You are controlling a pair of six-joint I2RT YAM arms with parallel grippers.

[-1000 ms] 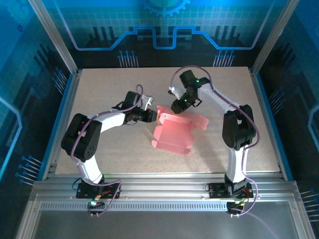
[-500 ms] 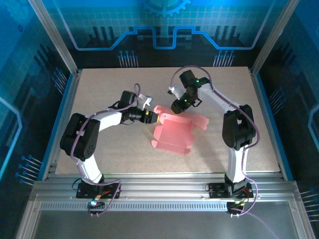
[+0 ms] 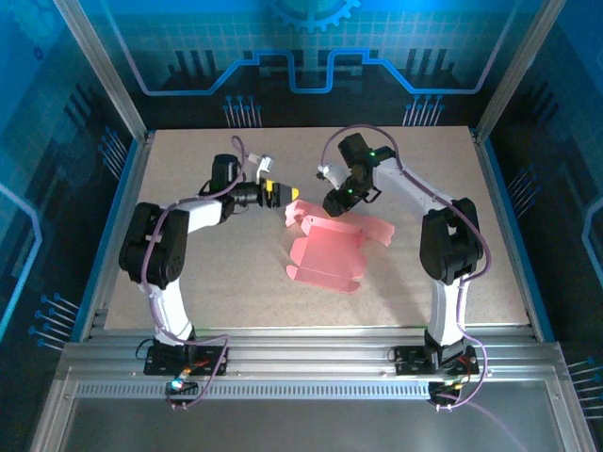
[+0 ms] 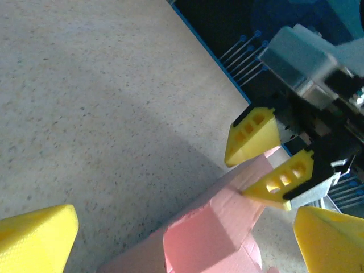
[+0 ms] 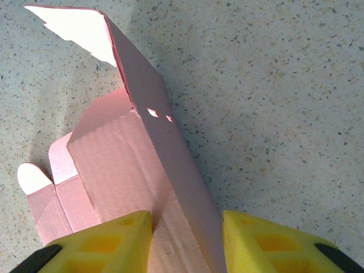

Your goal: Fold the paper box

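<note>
step: mid-fold, by my read; one long wall is up, the rest lies flat, nothing is closed yet
paper box (image 3: pixel 330 254): pink card on the table (image 3: pixel 188 282), just off centre toward 3 o'clock; its near panel lies flat with the tabbed edge at 6 o'clock
end flap (image 3: pixel 293 215): at the box's 10 o'clock corner, tilted up, free
raised wall (image 5: pixel 149 108): upright along the box's 12 o'clock side, with a corner flap angled off its far end
left gripper (image 3: pixel 280 194): at the box's 10 o'clock, fingers spread wide, holding nothing, just apart from the end flap
right gripper (image 3: pixel 333 203): at the box's 12 o'clock, fingers part open astride the top edge of the raised wall, one each side
next move: likely the left gripper pushes the end flap inward toward 4 o'clock; this needs the right gripper to hold the wall upright, and a light push, since thin card probably buckles
count: paper box 1; grippers 2 (1 free, 1 astride the wall); arms 2; walls standing 1
</note>
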